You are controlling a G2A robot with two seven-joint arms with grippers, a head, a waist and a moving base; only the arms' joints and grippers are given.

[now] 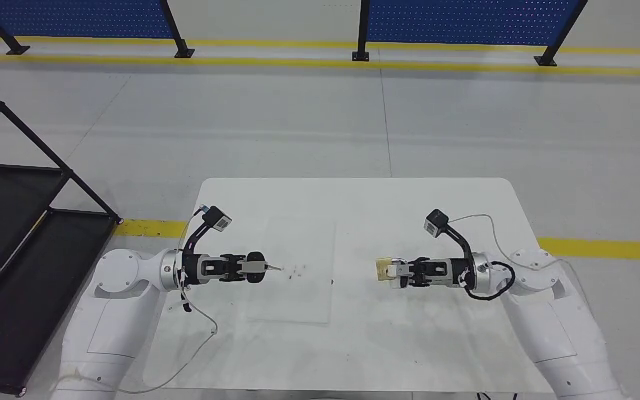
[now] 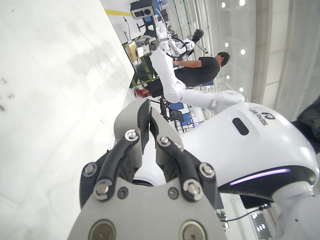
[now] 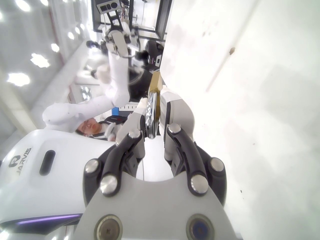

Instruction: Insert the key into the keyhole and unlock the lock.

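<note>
The white rectangular desk point(image 1: 350, 205) carries a faint pale sheet point(image 1: 300, 300) left of its middle, with a few dark specks point(image 1: 292, 270) on it. The left gripper point(image 1: 262, 267) lies level over the sheet's left part, about halfway between the desk's far and near edges. Its black-padded fingers point(image 2: 143, 116) are pressed together. A thin pale sliver point(image 1: 272, 267) juts from the tips, too small to tell whether it is the key. The right gripper point(image 1: 392, 270) lies level over the desk's right half, pointing at the left one and well apart from it. Its white fingers point(image 3: 172, 106) are clamped on a small rectangular brass padlock point(image 1: 383, 268). The padlock's end face is turned toward the left gripper, and its shiny metal part sits between the finger pads.
</note>
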